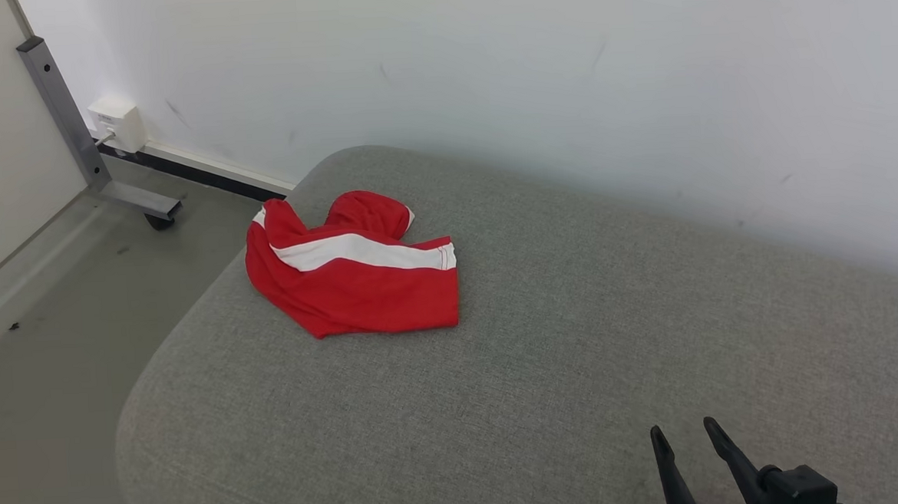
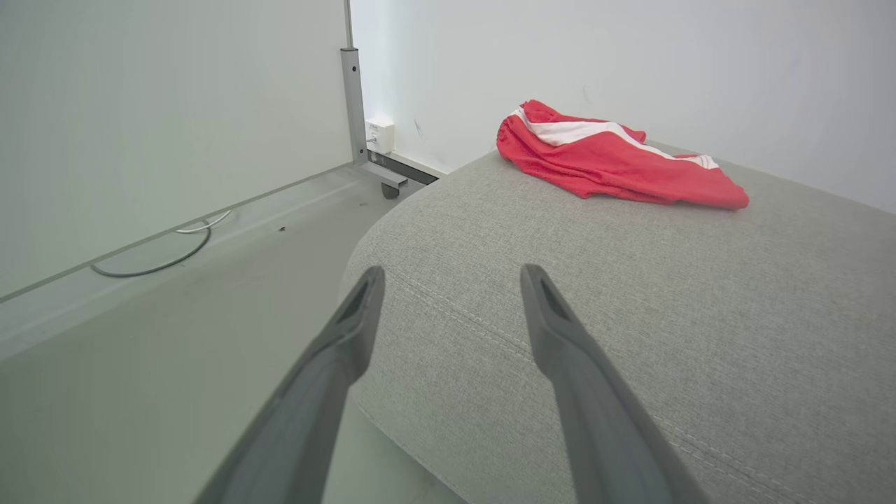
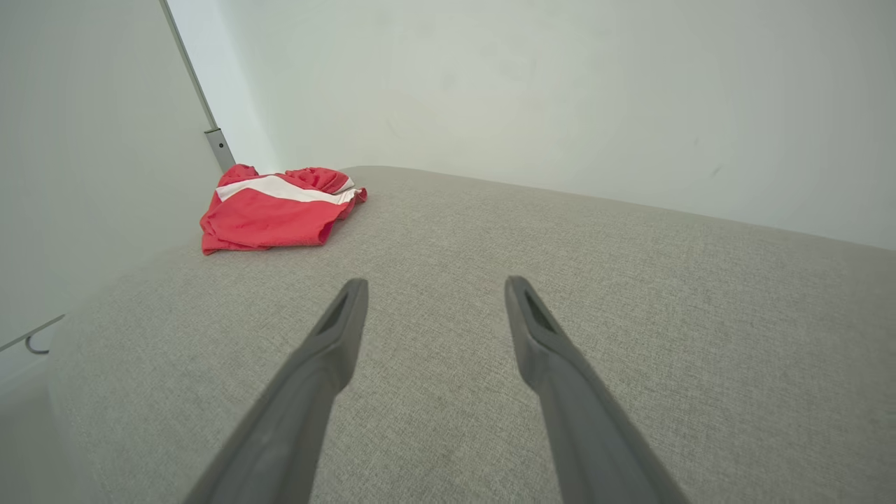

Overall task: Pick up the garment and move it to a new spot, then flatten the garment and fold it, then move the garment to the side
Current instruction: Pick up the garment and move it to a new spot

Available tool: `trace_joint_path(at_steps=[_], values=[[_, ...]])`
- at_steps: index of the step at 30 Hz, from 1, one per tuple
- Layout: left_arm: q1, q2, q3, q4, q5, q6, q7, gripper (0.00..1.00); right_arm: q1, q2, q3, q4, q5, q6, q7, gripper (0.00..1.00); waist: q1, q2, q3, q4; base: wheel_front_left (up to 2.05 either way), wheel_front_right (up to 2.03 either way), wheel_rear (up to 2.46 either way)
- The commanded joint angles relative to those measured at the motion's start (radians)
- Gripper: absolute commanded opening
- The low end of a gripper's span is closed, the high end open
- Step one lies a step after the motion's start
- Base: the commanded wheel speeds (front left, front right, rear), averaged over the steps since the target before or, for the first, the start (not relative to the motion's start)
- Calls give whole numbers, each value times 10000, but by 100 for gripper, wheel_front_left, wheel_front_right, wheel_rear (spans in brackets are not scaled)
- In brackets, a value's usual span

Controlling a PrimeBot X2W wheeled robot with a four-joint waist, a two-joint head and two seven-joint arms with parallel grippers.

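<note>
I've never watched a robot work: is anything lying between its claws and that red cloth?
Nothing visible does. The red garment lies crumpled near the far left corner of the grey cushion, and just cushion fabric stretches between it and the open left gripper and open right gripper.

No readable text, labels or numbers anywhere.

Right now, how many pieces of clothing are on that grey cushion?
1. The red garment with a white stripe lies crumpled near the grey cushion's far left corner, close to the white wall. A second piece bundled inside it could be hidden.
</note>
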Motion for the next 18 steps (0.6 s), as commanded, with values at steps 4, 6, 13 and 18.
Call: trace_joint_path(at_steps=[4, 6, 13, 18], values=[[-475, 41, -76, 206, -60, 15, -26, 100, 67, -119, -22, -89, -14, -28, -43, 100, 0, -1, 141, -79, 0, 0, 0], [-843, 103, -127, 448, -164, 15, -26, 100, -41, -204, -10, -118, -63, -28, -43, 100, 0, -1, 321, -189, 0, 0, 0], [-3002, 341, -281, 1707, -1194, 17, 23, 100, -786, -733, 303, -391, -254, -28, 79, 100, 0, -1, 1566, -1119, 0, 0, 0], [-4862, 949, -779, 2297, -2120, 17, 784, 100, -1389, -1143, 359, -975, -331, -28, 333, 100, 0, -1, 2841, -1968, 0, 0, 0]])
